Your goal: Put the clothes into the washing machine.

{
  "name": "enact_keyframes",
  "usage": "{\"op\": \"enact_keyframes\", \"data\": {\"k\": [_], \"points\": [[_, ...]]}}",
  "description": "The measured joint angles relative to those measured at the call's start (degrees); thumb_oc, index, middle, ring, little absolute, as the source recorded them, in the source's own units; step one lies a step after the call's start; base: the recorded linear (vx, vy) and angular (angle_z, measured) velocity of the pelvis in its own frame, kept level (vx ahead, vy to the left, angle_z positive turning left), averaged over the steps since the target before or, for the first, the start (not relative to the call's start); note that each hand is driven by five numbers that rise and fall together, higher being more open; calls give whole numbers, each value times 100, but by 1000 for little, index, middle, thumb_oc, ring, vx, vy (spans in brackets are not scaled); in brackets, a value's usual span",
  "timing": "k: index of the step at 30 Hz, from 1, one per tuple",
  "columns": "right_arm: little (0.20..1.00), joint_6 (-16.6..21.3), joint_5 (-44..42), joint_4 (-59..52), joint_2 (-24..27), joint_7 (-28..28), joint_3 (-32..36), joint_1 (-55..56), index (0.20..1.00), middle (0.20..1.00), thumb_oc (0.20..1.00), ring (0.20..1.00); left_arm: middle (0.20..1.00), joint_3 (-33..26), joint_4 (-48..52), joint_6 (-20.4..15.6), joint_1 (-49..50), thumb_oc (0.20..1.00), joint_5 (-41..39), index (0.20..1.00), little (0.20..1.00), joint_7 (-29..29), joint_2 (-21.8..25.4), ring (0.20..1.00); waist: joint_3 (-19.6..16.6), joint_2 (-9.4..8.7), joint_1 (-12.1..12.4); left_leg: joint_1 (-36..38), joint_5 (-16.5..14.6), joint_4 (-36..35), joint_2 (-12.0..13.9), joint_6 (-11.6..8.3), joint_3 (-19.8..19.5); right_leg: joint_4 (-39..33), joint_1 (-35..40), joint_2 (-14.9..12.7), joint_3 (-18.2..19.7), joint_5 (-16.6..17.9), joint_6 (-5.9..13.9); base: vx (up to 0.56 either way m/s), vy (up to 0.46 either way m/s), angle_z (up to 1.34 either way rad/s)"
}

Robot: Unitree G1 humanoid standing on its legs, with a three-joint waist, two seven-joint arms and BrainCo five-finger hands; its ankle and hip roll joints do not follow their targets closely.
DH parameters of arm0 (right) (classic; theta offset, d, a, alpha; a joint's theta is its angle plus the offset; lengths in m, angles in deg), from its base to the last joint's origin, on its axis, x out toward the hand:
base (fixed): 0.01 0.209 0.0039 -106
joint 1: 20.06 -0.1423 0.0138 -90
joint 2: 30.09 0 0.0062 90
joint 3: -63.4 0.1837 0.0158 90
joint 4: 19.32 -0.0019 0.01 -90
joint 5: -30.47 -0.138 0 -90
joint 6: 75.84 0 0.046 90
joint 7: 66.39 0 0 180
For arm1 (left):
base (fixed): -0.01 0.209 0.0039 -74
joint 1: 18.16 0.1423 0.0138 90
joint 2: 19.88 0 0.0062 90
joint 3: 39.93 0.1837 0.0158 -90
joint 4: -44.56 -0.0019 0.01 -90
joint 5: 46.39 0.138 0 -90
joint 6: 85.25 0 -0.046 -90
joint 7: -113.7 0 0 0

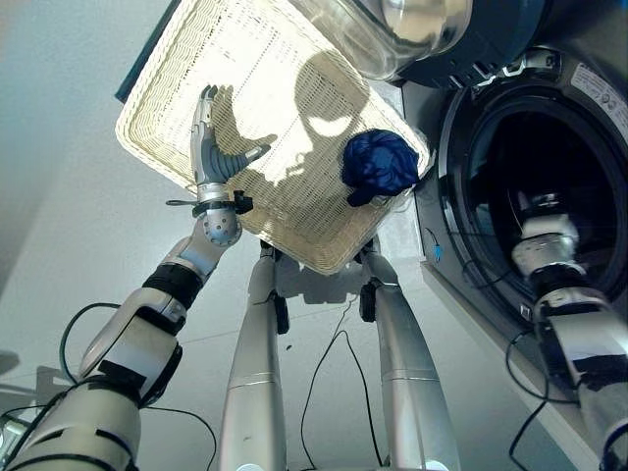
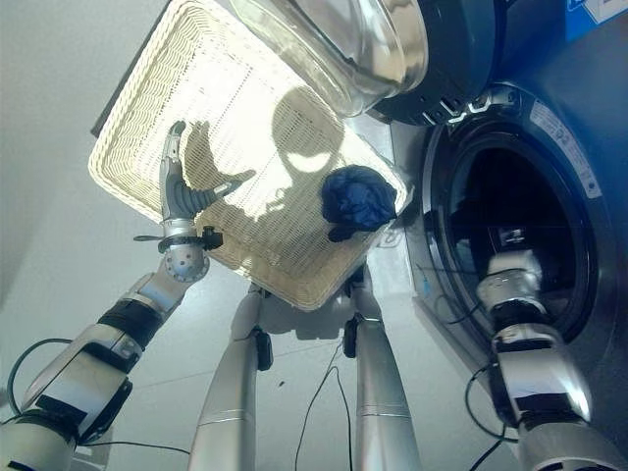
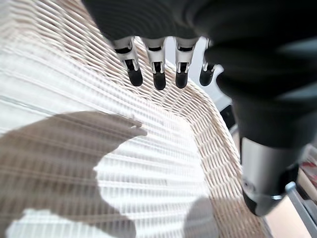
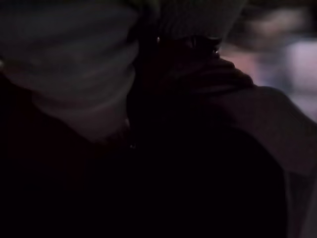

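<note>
Left hand (image 1: pixel 210 149) hovers over the basket (image 1: pixel 167 98), fingers straight and spread, thumb out to the side, nothing in it. The left wrist view confirms: the fingers (image 3: pixel 158 69) hang in a row above the bare woven floor, not touching it.

The basket is pale wicker, rectangular, just beside the washer (image 1: pixel 589 108). One piece of clothing lies in it: a dark blue bundle (image 1: pixel 379 165), crumpled, against the basket wall on the washer side (well apart from the left hand).

The washer door (image 1: pixel 392 29), glass with a chrome ring, is swung open and sits over the basket's far corner. The drum (image 1: pixel 549 157) opening is dark.

Right arm reaches into the drum opening; the wrist is visible at the rim, the hand is hidden inside. The right wrist view is dark: pale and dark folds of cloth close to the lens, fingers not distinguishable. Right hand state: cannot tell.
</note>
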Motion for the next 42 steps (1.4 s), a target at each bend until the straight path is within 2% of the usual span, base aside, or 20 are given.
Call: {"op": "enact_keyframes", "data": {"k": [1,4,5,6,7,10,14,15,17,19,22,28,37,42], "points": [[200,353,98,48,-7,426,78,-33,200,200,200,200,1000,104,0,-33,-3,1000,-38,1000,1000,0,66,1000,0,1,32,-9,1,0,1,1,-7,-12,-1,1,-7,14,-14,0,0,0],[200,257,361,154,30,926,78,-23,200,200,200,200,1000,110,0,-70,-36,1000,-51,1000,1000,-11,191,1000,5,-9,13,-40,3,0,-12,5,-25,-44,-3,-11,-18,60,-19,0,0,0],[200,257,361,154,30,926,78,-23,200,200,200,200,1000,110,0,-70,-36,1000,-51,1000,1000,-11,191,1000,5,-9,13,-40,3,0,-12,5,-25,-44,-3,-11,-18,60,-19,0,0,0],[843,163,444,206,41,1040,76,-40,843,843,843,843,1000,116,-7,-113,-107,1000,-112,1000,1000,-25,300,1000,6,-11,10,-53,5,2,-17,9,-27,-71,-1,-16,-20,54,16,0,0,0],[1000,119,444,205,42,1042,75,-38,1000,1000,1000,1000,1000,116,-7,-125,-124,1000,-170,1000,1000,-33,316,1000,6,-11,10,-56,8,2,-22,12,-28,-71,-1,-20,-20,73,-8,13,-36,2],[1000,-479,698,453,56,738,-4,-65,1000,1000,1000,1000,1000,116,-129,-155,-278,1000,-273,1000,1000,-133,335,1000,7,-13,6,-78,17,1,-29,23,-70,-76,0,-27,-54,63,9,0,-18,3],[1000,-1583,2313,547,156,626,-659,-24,1000,1000,1000,1000,1000,231,-133,-156,-369,1000,-275,1000,1000,-204,331,1000,7,-13,-29,-98,27,-2,-49,36,-111,-76,3,-53,-92,55,24,1,-19,3],[1000,-1730,2570,608,190,635,-790,-81,1000,1000,1000,1000,1000,274,-135,-141,-395,1000,-289,1000,1000,-211,338,1000,7,-13,-33,-100,27,-2,-51,36,-115,-75,3,-56,-95,54,26,19,-21,3],[1000,-2403,3443,736,254,476,-1280,-285,1000,1000,1000,1000,1000,367,-139,-103,-553,1000,-414,1000,1000,-302,330,1000,7,-13,-51,-105,30,-7,-57,38,-145,-71,8,-65,-129,54,26,0,7,4],[1000,-2634,3863,730,253,407,-1459,-384,1000,1000,1000,1000,1000,369,-140,-101,-621,1000,-436,1000,1000,-346,333,1000,7,-13,-52,-105,32,-10,-59,40,-149,-69,8,-67,-134,54,26,0,0,0],[1000,-2704,4288,593,238,355,-1643,-435,1000,1000,1000,1000,1000,372,-141,-96,-640,1000,-500,1000,1000,-350,324,1000,7,-13,-25,-107,32,-23,-60,40,-155,-70,7,-72,-156,50,30,0,0,0],[1000,-2663,4375,172,-6,360,-1635,-155,1000,1000,1000,1000,1000,344,-153,-13,-607,1000,-493,1000,1000,-328,301,1000,7,-12,-20,-108,32,-47,-81,41,-152,-69,2,-96,-162,22,50,-8,27,1],[1000,-2367,4645,-734,-603,586,-1609,528,1000,1000,1000,1000,1000,78,-364,70,-517,1000,-503,1000,1000,-157,205,1000,7,-12,-187,-108,46,-139,-108,61,5,-28,-137,-112,-23,10,62,-20,47,-4],[1000,-2288,5229,-1468,-762,1022,-1679,809,1000,1000,1000,1000,1000,-149,-451,81,-459,1000,-610,1000,1000,-114,168,1000,6,-11,-332,-106,46,-140,-100,61,57,-2,-170,-104,10,4,69,-10,34,-1]]}}
